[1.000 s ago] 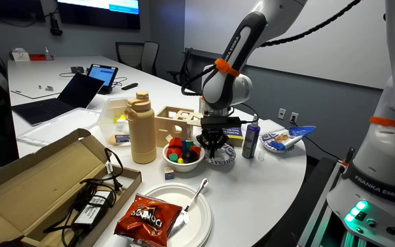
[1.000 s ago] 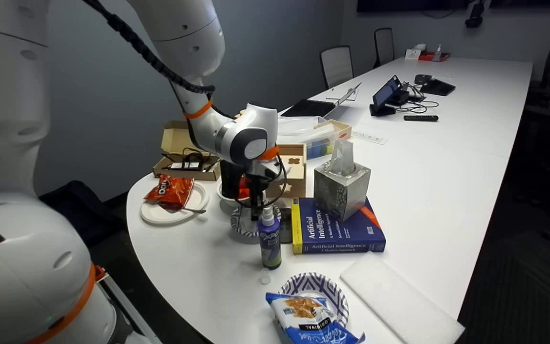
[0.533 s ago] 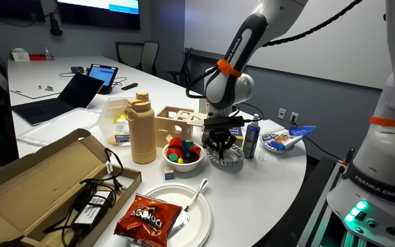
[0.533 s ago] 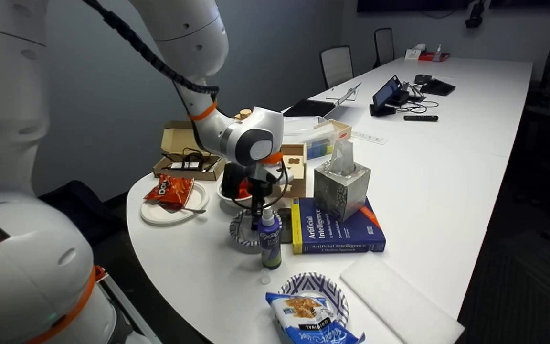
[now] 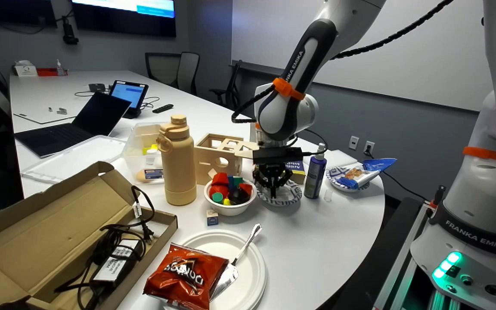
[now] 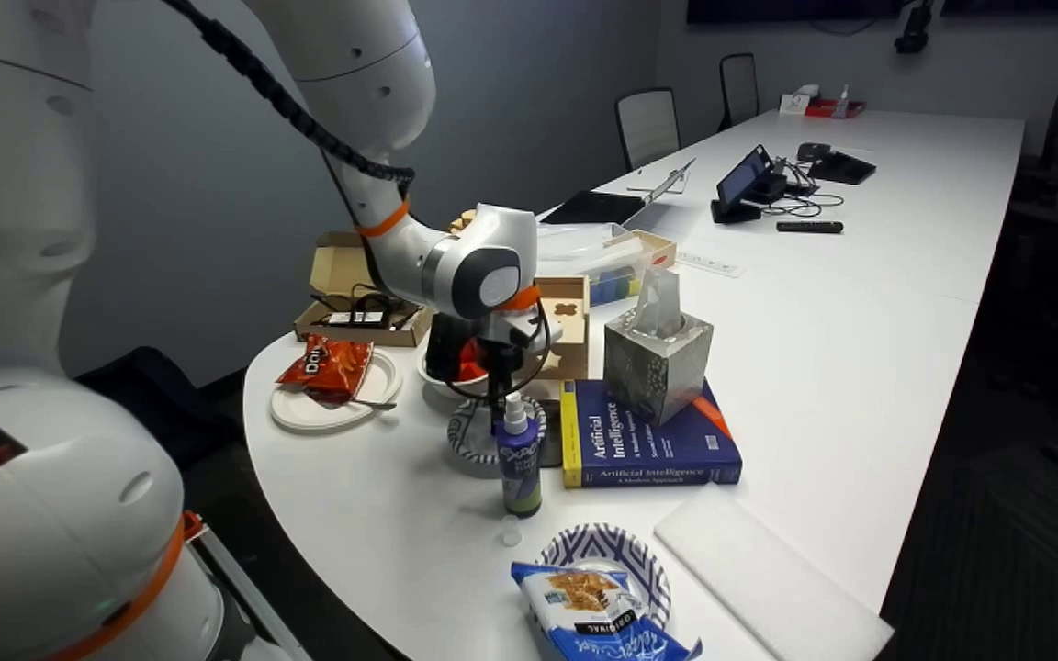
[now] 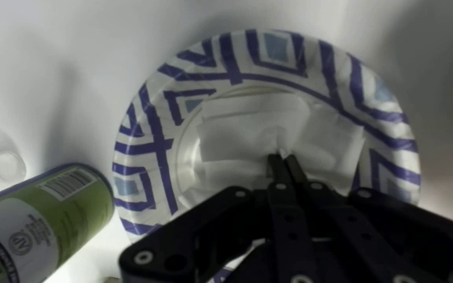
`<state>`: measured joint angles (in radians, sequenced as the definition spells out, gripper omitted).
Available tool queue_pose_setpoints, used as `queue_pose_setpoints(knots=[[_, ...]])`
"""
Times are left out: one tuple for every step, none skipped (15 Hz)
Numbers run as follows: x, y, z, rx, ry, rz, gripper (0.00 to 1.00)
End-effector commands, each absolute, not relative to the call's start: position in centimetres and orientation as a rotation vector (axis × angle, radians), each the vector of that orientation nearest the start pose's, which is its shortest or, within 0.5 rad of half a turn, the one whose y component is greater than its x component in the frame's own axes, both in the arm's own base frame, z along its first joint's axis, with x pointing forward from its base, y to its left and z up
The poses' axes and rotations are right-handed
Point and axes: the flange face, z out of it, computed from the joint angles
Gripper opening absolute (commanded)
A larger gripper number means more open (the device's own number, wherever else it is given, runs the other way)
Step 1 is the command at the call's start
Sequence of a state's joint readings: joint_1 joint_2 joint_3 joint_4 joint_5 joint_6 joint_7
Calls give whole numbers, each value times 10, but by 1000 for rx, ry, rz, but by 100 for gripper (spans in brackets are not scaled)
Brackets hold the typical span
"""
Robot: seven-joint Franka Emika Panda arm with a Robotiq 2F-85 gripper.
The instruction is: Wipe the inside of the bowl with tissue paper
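Observation:
The bowl is a paper one with a white and purple pattern. It stands upright on the table, and its rim shows in the wrist view (image 7: 155,118) and in both exterior views (image 5: 296,196) (image 6: 463,442). White tissue paper (image 7: 246,133) lies spread over the inside of the bowl. My gripper (image 7: 282,158) points down into the bowl with its fingertips shut on a pinched fold of the tissue. The gripper also shows in both exterior views (image 5: 273,194) (image 6: 496,413). The fingers hide part of the tissue and the bowl's near side.
A spray bottle (image 5: 315,174) stands close beside the bowl, with a small clear cap (image 7: 10,167) near it. A white bowl of coloured blocks (image 5: 230,210) is on the other side. A blue book (image 6: 658,459) carrying a tissue box (image 6: 648,367) lies nearby. A wooden box (image 5: 205,159) stands behind.
In an exterior view my gripper moved right, then part of the way back left. The bowl slid slightly along with it. The fingers stayed shut on the tissue.

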<state>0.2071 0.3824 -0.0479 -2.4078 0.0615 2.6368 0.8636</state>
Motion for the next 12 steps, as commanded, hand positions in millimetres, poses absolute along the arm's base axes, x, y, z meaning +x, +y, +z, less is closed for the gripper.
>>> queue_pose_setpoints(knots=[[472, 78, 139, -2938, 1124, 229, 1], [472, 80, 139, -2930, 1109, 257, 1], [471, 80, 140, -2925, 1096, 283, 1], [470, 81, 141, -2921, 1089, 306, 1], [469, 80, 142, -2925, 1095, 334, 1], [468, 78, 143, -2934, 1105, 362, 1], [466, 77, 144, -2948, 1133, 385, 1], [465, 76, 145, -2960, 1156, 408, 1], [465, 75, 146, -2974, 1182, 422, 1], [464, 75, 147, -2982, 1195, 434, 1], [464, 75, 149, -2987, 1200, 436, 1], [464, 75, 151, -2990, 1212, 435, 1]])
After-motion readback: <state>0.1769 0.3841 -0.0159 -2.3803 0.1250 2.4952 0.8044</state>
